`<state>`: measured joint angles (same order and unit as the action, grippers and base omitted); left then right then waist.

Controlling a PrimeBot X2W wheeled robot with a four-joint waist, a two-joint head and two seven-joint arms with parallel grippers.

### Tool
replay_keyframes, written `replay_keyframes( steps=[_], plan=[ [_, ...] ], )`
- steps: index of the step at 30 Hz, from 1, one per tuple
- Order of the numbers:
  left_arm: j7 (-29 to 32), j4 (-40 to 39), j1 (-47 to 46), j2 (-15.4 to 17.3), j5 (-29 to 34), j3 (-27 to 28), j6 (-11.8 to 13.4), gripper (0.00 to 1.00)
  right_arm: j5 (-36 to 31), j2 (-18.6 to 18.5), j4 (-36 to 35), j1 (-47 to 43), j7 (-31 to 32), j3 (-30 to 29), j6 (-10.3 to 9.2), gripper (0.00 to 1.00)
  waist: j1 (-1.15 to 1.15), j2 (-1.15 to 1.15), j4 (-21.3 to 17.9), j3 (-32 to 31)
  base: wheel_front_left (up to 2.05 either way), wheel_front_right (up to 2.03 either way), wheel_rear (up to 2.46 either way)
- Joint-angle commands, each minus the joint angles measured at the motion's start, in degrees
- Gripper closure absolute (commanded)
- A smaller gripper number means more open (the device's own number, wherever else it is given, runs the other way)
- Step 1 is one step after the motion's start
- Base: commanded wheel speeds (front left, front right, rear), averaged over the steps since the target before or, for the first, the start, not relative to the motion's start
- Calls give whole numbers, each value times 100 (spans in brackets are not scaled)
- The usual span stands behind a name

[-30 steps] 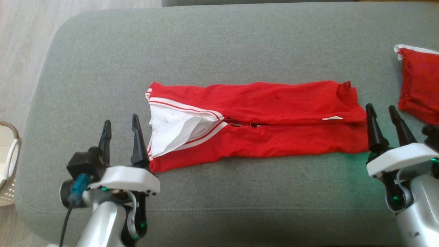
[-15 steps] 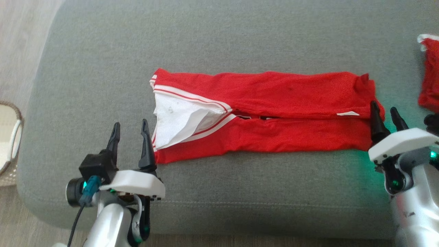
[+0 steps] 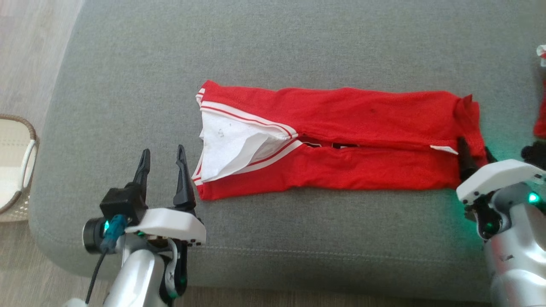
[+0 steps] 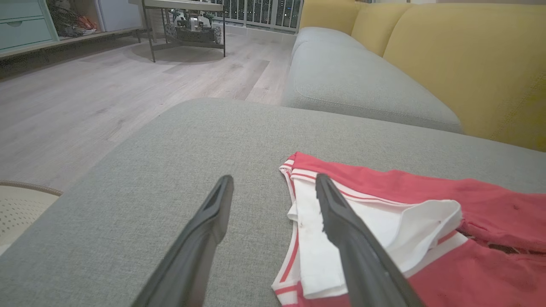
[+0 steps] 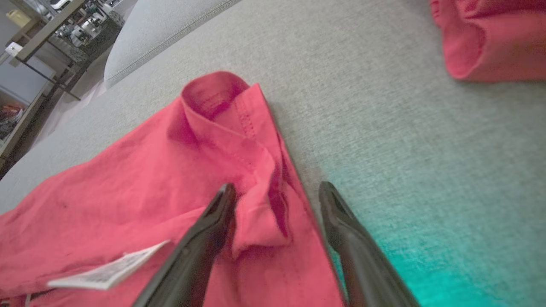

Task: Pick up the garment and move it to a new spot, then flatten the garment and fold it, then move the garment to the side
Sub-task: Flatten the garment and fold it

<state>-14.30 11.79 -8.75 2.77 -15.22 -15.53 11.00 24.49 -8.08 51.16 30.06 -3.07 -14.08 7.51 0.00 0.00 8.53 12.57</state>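
Left gripper (image 3: 163,149) and right gripper (image 3: 474,145) are held spread, empty, at either end of the garment (image 3: 341,140); another red cloth (image 5: 490,42) is seen farther right, a basket (image 3: 20,121) left.

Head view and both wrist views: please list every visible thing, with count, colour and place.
Large fabric cushion: one, grey, before the robot.
Long folded cloth garment with white striped trim: one, red, along the middle of the cushion.
Second cloth garment: one, red, at the cushion's right, apart from the first.
Wooden floor: one, pale, left of the cushion.
Woven basket: one, pale with brown rim, on the floor, left.
Padded sofa back: one, yellow, beyond the cushion.
Left gripper: one, dark fingers, open, beside the garment's left end.
Right gripper: one, dark fingers, open, at the garment's right end.
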Motion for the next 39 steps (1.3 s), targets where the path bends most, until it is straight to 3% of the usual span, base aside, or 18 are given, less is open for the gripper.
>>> replay_keyframes(
  steps=[1, 2, 3, 13, 25, 30, 39],
  plan=[
    [-70, -153, -191, 12, 26, 225, -15, 0, -43, 93, 9, 47, 123, 235, -2, 0, 0, 0, -11, -18, 0, 0, 0],
    [-70, -148, -189, 12, 26, 228, -13, 0, -26, 113, 27, 47, 167, 322, -2, 18, 0, 0, -20, -31, 0, 0, 0],
    [-70, -143, -186, 12, 29, 231, -12, 0, -8, 124, 34, 43, 195, 403, -2, 100, 0, 0, -29, -44, 0, 0, 0],
    [-70, -80, -177, 11, 32, 237, -15, 0, -21, -156, -11, 56, -29, 692, -2, 100, 0, 0, -91, -182, 0, 0, 0],
    [-70, -53, -43, 11, -37, 324, -44, 0, -738, -896, 132, 206, -236, 38, -2, 100, 0, 0, -120, -420, 0, 0, 0],
    [-70, -11, 8, 11, -62, 333, -58, 0, -776, -653, -62, 281, -159, 169, -2, 100, 0, 0, -142, -568, 0, 0, 0],
    [-70, 12, 163, 11, -135, 530, -92, 0, 493, 40, -1611, -72, 548, 1185, -2, 100, 0, 0, -206, -740, 0, 0, 0]
  ],
)
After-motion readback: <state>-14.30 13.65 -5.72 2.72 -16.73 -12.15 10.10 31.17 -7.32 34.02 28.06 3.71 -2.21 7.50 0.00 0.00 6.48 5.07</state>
